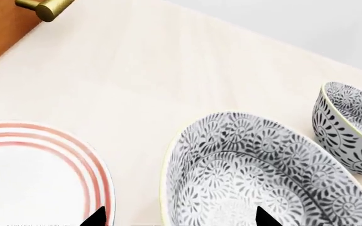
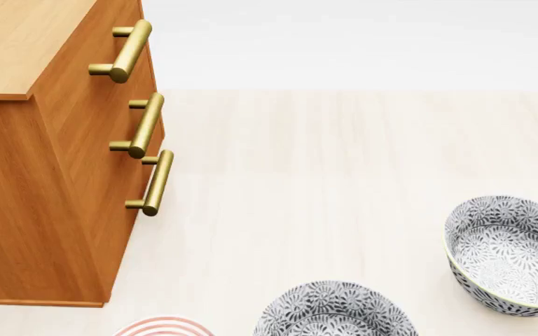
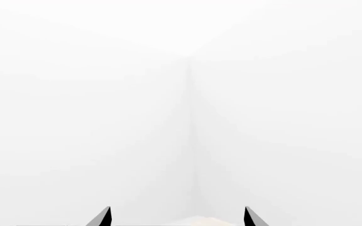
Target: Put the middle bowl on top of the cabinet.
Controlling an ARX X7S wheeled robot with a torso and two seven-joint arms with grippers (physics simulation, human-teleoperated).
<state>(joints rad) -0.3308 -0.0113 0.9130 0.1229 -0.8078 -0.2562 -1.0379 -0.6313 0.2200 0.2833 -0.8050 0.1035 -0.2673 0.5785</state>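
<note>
Two grey-and-white leaf-patterned bowls show on the pale floor, a nearer bowl point(image 2: 335, 311) point(image 1: 263, 174) and a farther one point(image 2: 507, 255) point(image 1: 350, 127). I cannot tell which of them is the middle bowl. The orange-brown cabinet point(image 2: 54, 182) stands at the left of the head view, and its lighter top point(image 2: 17, 42) is bare. My left gripper point(image 1: 181, 219) is open above the nearer bowl's rim. One tip is over the bowl's inside, the other over the plate's edge. My right gripper point(image 3: 177, 217) is open and faces blank white. Neither gripper shows in the head view.
A flat white plate with red stripes point(image 1: 36, 174) point(image 2: 163, 327) lies close beside the nearer bowl, on the cabinet's side. Three brass bar handles point(image 2: 143, 126) stick out from the cabinet front. Pale floor point(image 2: 344, 161) stretches between the cabinet and the bowls.
</note>
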